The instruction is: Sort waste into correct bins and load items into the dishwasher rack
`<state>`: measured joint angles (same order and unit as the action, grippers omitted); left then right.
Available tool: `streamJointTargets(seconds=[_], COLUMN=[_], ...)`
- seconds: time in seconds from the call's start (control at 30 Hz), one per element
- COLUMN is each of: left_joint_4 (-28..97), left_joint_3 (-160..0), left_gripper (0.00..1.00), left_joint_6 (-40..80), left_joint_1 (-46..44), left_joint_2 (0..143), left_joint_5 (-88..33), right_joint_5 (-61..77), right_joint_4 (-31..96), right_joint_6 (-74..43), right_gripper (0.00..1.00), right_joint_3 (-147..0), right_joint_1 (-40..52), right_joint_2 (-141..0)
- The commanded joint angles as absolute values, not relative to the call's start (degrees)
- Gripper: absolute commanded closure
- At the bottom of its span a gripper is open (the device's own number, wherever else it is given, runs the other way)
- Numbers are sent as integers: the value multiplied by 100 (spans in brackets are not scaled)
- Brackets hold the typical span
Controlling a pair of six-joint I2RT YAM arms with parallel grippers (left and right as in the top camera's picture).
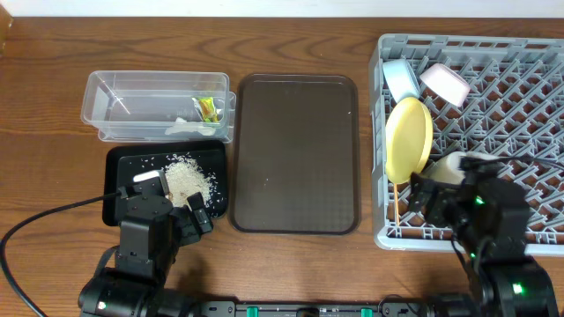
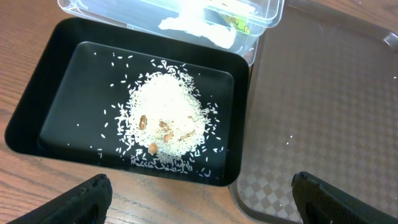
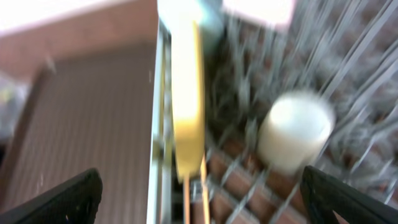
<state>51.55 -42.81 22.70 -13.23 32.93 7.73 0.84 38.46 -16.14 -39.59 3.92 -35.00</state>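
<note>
The grey dishwasher rack (image 1: 467,41) holds the upright yellow plate (image 1: 408,139), the light blue bowl (image 1: 402,79), the pink dish (image 1: 445,84) and the pale cup (image 1: 449,167). In the blurred right wrist view, the plate (image 3: 186,93), cup (image 3: 293,130) and thin chopsticks (image 3: 204,193) lie ahead of my open, empty right gripper (image 3: 202,199). The clear box (image 1: 106,97) contains the wrapper (image 1: 208,108) and white paper (image 1: 185,129). Rice (image 2: 168,127) is heaped in the black tray (image 2: 74,81). My left gripper (image 2: 199,199) hangs open and empty over the tray's near edge.
The large brown textured tray (image 1: 295,154) lies between the bins and the rack, and its corner (image 2: 323,93) lies under my left gripper's right finger. A black cable (image 1: 53,216) runs across the wood at the front left.
</note>
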Motion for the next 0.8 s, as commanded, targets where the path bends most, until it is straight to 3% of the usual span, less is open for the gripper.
streamJointTargets(seconds=[0.0,0.43,0.6,0.77], left_joint_4=[5159,5159,5159,5159], left_joint_3=[-4244,-4244,-4244,-4244], left_gripper=[5,5,5,5], left_joint_6=[2320,2320,2320,2320], left_joint_1=[-1343,-1343,-1343,-1343], left_joint_2=[3286,3286,3286,3286], left_joint_5=[862,862,862,862], right_joint_5=[30,54,121,486], right_joint_4=[3354,478,-447,-40], right_joint_6=[-1177,-1151,-1017,-163], right_gripper=[1,1,1,1], right_joint_3=[-3649,-799,-62,-32], right_joint_1=[165,-36,-56,-84], right_joint_2=[-2998,-405,-36,-32])
